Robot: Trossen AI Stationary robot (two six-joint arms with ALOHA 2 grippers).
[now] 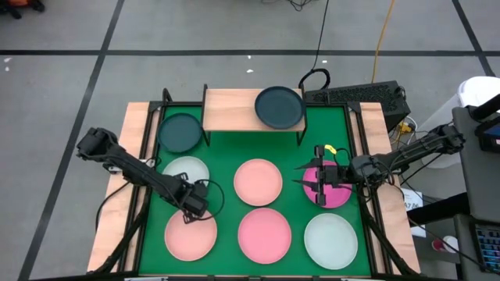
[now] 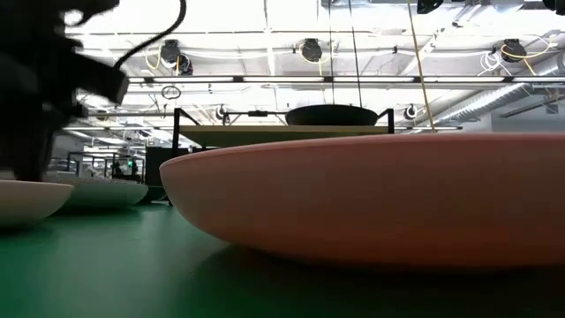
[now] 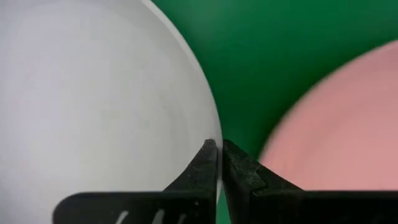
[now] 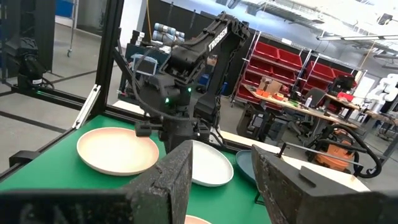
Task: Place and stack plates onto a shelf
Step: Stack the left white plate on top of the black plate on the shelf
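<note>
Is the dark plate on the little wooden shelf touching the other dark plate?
Apart. The high view shows one dark teal plate on the shelf, the other dark teal plate on the green mat, with shelf board between them.

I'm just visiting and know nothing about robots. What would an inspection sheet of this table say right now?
Surface: green mat on a wooden table.
Job's things: one teal plate on the shelf; seven plates on the mat.
Clutter: nothing seen.
Grippers: left gripper low between the mint plate and pink plate, fingers shut; right gripper open over the magenta plate.
Cables: yellow cable on the floor.
Surroundings: black box beside the shelf.
</note>
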